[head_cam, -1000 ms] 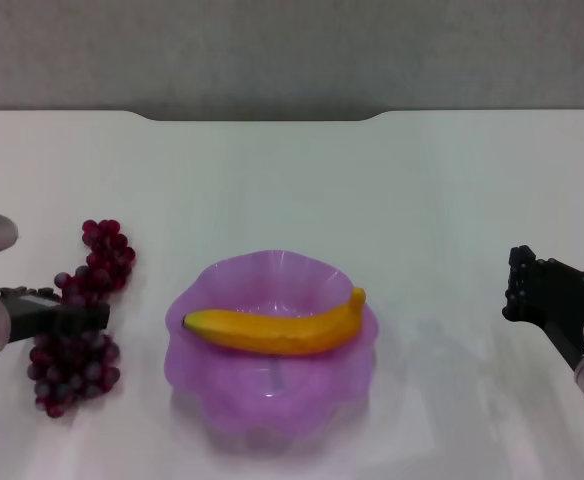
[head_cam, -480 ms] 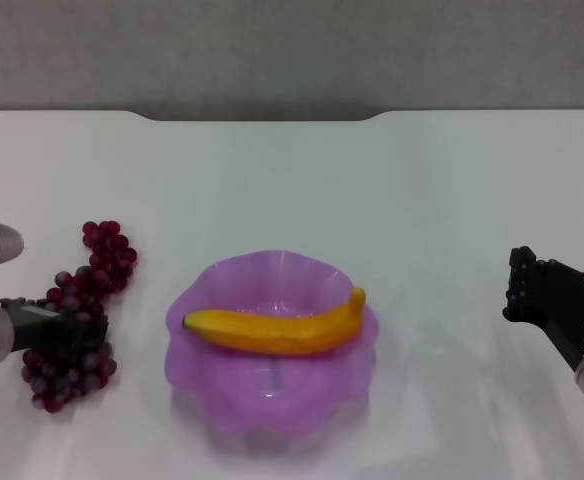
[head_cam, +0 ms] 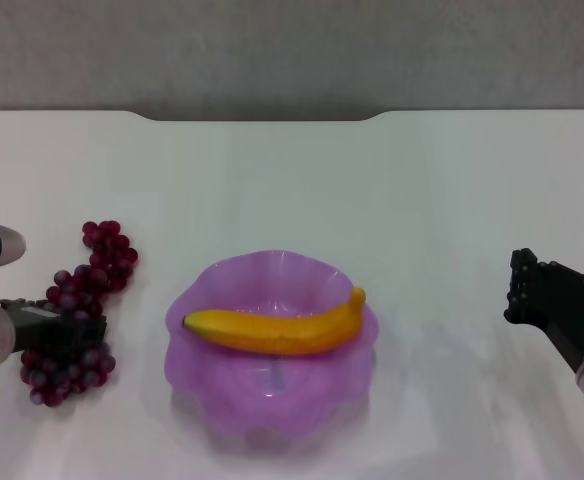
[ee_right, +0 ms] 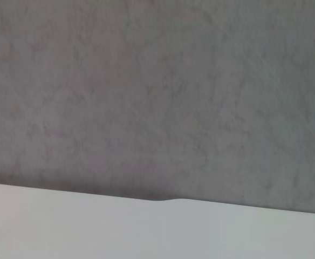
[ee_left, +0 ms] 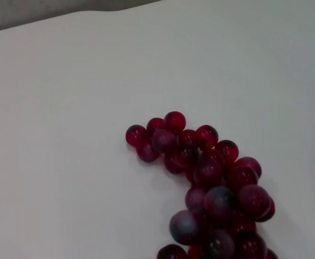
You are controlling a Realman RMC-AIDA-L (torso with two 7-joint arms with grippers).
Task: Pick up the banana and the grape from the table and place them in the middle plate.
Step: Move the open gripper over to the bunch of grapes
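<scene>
The banana (head_cam: 272, 331) lies across the inside of the middle plate (head_cam: 217, 385), a purple scalloped bowl at the centre front of the table (head_cam: 292, 180). The grape (head_cam: 92, 275) is a dark red bunch on the table left of the plate; it also shows in the left wrist view (ee_left: 211, 183). My left gripper (head_cam: 72, 325) reaches in from the left edge and sits across the lower half of the bunch, open, low at the table. My right gripper (head_cam: 517, 286) is shut and empty, held over the table right of the plate.
The table's far edge has a notched step (head_cam: 262, 117) against a grey wall (ee_right: 157, 91). White tabletop lies between the plate and each arm.
My left gripper has dropped a little on the bunch, and the lower grapes have shifted with it. The banana, plate and right arm have stayed put.
</scene>
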